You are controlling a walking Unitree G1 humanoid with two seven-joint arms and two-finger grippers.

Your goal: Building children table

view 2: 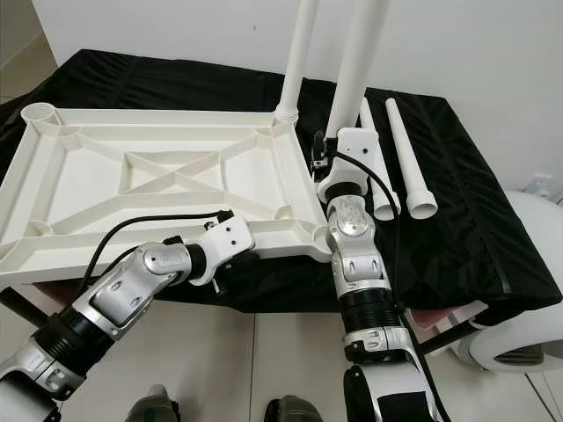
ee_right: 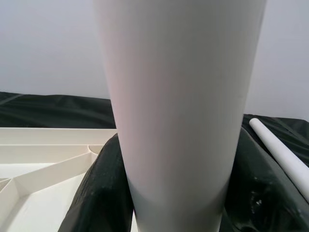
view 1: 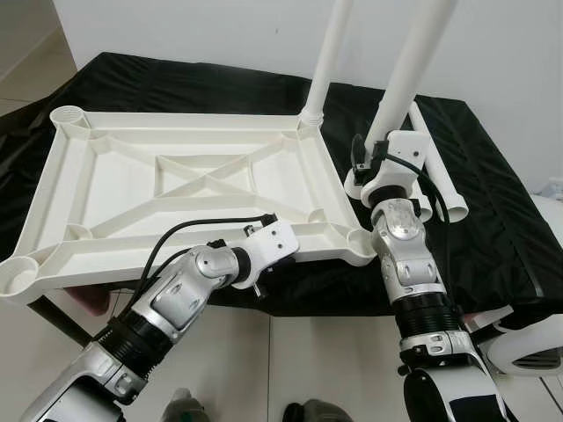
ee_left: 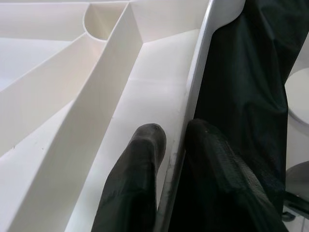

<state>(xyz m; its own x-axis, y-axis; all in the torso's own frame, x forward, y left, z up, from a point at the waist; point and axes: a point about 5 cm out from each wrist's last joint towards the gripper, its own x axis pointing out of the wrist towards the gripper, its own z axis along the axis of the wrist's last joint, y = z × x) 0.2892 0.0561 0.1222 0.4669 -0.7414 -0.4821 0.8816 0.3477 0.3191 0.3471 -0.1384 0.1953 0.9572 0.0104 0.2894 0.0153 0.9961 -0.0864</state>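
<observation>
The white children's tabletop (view 1: 202,176) lies upside down on the black-covered table, ribs facing up. One white leg (view 1: 327,53) stands upright in its far right corner socket. My right gripper (view 1: 368,163) is shut on a second white leg (view 1: 409,61). It holds the leg upright just right of the tabletop, its flared foot between the far and near right corners. In the right wrist view this leg (ee_right: 178,96) sits between the black fingers (ee_right: 96,193). My left gripper (ee_left: 176,133) is shut on the tabletop's near rim (ee_left: 193,96), one finger on each side.
Two loose white legs (view 2: 406,154) lie side by side on the black cloth (view 1: 493,220) to the right of the held leg. A white wall stands behind the table. A white rounded object (view 1: 528,343) sits on the tiled floor at the lower right.
</observation>
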